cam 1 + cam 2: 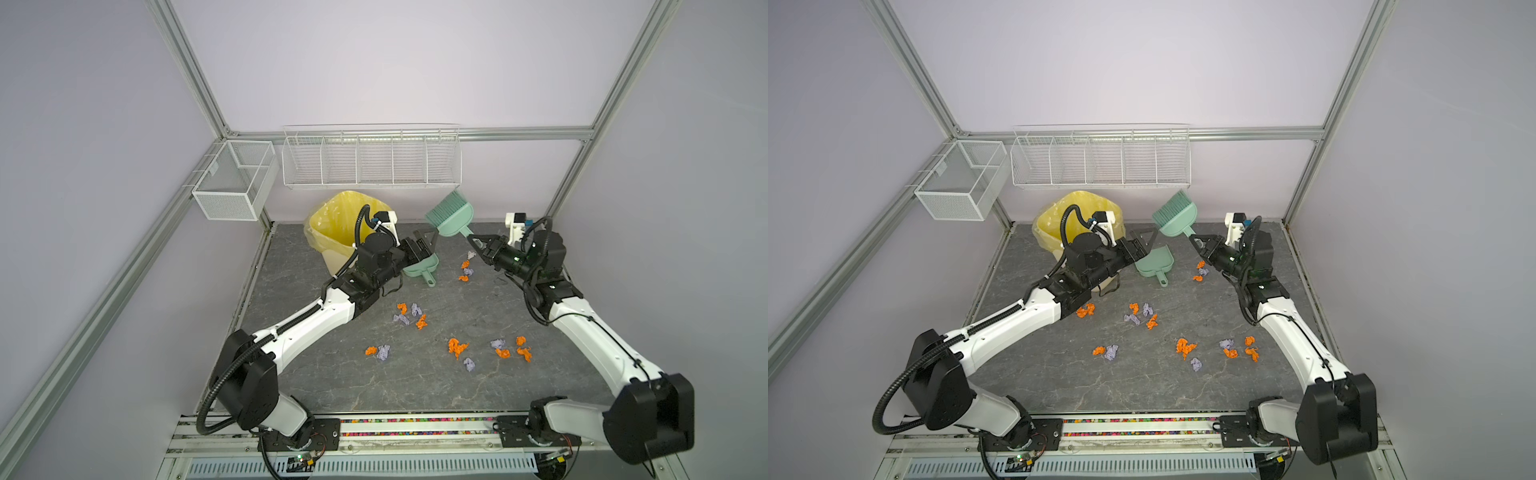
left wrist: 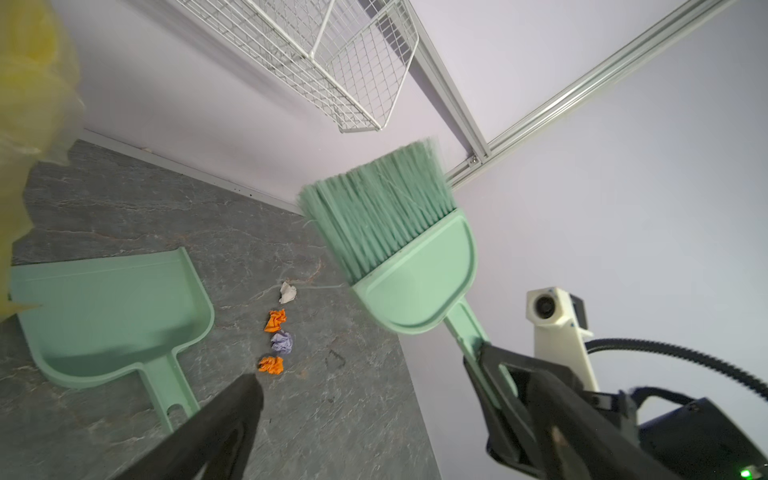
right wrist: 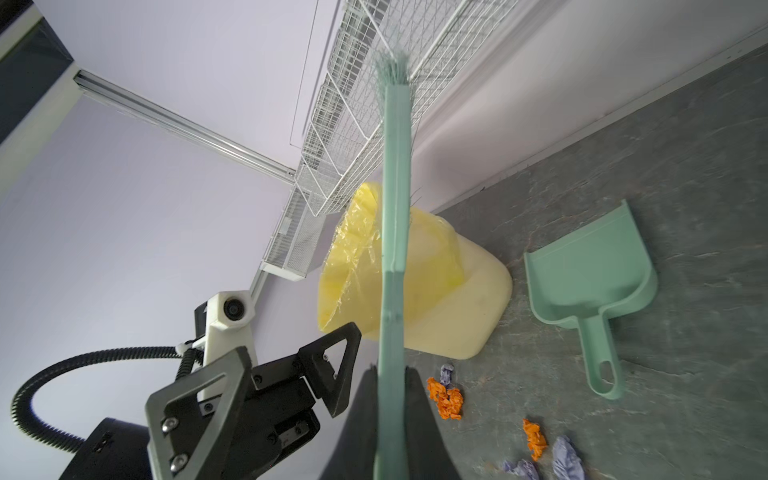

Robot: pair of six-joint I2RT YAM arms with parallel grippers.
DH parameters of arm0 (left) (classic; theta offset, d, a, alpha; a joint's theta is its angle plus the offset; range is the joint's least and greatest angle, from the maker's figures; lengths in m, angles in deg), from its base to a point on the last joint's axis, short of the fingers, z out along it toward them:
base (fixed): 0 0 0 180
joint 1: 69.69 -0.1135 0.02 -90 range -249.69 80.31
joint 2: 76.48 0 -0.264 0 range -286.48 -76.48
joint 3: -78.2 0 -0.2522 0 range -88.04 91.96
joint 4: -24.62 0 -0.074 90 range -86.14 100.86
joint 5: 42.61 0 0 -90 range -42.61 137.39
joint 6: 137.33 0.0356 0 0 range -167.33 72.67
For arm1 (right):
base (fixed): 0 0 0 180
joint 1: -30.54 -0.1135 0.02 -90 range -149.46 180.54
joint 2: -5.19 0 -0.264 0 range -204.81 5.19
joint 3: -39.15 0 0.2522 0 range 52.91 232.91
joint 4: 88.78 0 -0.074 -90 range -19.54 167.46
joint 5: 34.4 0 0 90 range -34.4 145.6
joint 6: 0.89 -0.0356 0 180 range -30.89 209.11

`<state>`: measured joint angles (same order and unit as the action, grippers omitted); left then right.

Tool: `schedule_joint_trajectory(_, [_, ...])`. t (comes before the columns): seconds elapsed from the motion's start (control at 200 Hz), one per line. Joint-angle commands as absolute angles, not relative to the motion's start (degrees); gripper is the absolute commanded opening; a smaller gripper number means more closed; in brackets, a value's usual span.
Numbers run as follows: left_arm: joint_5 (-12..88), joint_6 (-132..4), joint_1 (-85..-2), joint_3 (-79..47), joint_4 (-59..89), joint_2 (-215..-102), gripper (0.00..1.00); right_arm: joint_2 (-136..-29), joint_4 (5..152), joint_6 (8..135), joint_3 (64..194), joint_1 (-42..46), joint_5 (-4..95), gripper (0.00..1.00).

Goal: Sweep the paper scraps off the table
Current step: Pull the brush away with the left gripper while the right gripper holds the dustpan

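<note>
- dustpan [image 1: 423,267] [image 1: 1156,262] [image 2: 112,307] [image 3: 590,274], mint green, lies flat on the table [image 1: 374,386] [image 1: 1100,386]; its mouth faces the back wall and its handle points toward the arm bases
- left gripper [image 1: 428,243] [image 1: 1144,241] [image 3: 299,345]: jaws wide apart with nothing between them, hanging over the dustpan's mouth edge; cannot tell if it touches
- right gripper [image 1: 473,241] [image 1: 1196,240] [image 2: 490,361] [image 3: 390,386]: clamped on the handle of the brush [image 1: 451,214] [image 1: 1177,216] [image 2: 415,266] [image 3: 397,187]
- brush is off the table, tilted with bristles up, on the dustpan's right in both top views, not touching it
- paper scraps [image 1: 465,270] [image 1: 1200,272] [image 2: 276,340] [image 3: 446,399], orange and lavender wads, all lie on the table
- nearest small cluster is just right of the dustpan handle; it includes one whitish wad in the left wrist view
- the other clusters are well apart from the dustpan, spread toward the arm bases
- bin [image 1: 332,224] [image 1: 1054,224] [image 3: 457,299] with a yellow bag stands just left of the dustpan, behind the left arm
</note>
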<state>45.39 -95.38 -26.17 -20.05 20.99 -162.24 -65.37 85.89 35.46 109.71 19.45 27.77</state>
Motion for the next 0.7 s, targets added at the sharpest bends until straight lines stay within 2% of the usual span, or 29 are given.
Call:
schedule_joint_trajectory(0.0, [48.4, -92.0, -25.9, -19.7, 9.8, -161.5, 1.00, -61.5, 68.8, 46.1, 111.6, 21.1, 34.1, 0.07])
schedule_joint_trajectory(0.16, [51.4, -91.9, -25.2, -19.5, 1.4, -161.8, 1.00, -57.6, 60.0, 51.4, 112.2, 22.0, 41.1, 0.07])
schedule_joint_trajectory(0.345, [53.4, -93.2, -24.1, -21.4, 0.1, -163.1, 0.99, -56.1, 56.1, 54.5, 112.2, 22.5, 45.1, 0.07])
schedule_joint_trajectory(0.695, [53.0, -95.9, -23.1, -13.5, -10.3, -172.3, 1.00, -53.0, 50.3, 59.6, 113.5, 22.6, 52.0, 0.07])
